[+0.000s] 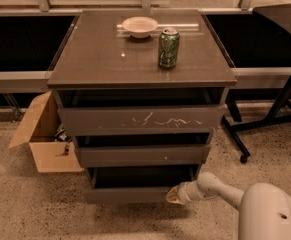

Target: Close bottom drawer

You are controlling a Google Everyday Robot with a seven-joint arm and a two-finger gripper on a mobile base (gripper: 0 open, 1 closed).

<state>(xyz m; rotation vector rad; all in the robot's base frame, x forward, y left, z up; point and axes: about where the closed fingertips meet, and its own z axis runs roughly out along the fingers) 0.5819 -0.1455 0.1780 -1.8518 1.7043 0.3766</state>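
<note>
The robot's gripper (pixel 175 195) sits low at the near right of the cabinet, its tan tip touching the right end of the bottom drawer (pixel 127 195)'s front; whether the gripper is open or closed cannot be told. The pale arm (pixel 220 188) reaches in from the near right corner.

The bottom drawer, lowest and narrowest of the three, stands pulled out toward the near side, a dark gap showing above its plain front. The step in hand appears to be the push itself: contact is made and the drawer is not yet home. The next move likely calls for a straight, level shove toward the far side. With contact so far right of centre, the drawer could skew and bind.

Nothing can be made out in the bottom drawer's shadowed interior. The middle drawer (pixel 142 155) and the scratched top drawer (pixel 140 119) are also ajar, their insides equally dark.

On the counter (pixel 95 59), a white bowl (pixel 139 26) at the far edge looks empty, with a green can (pixel 168 48) just to its right and nearer. An open cardboard box (pixel 47 154) on the floor to the left holds dark items too small to identify.
</note>
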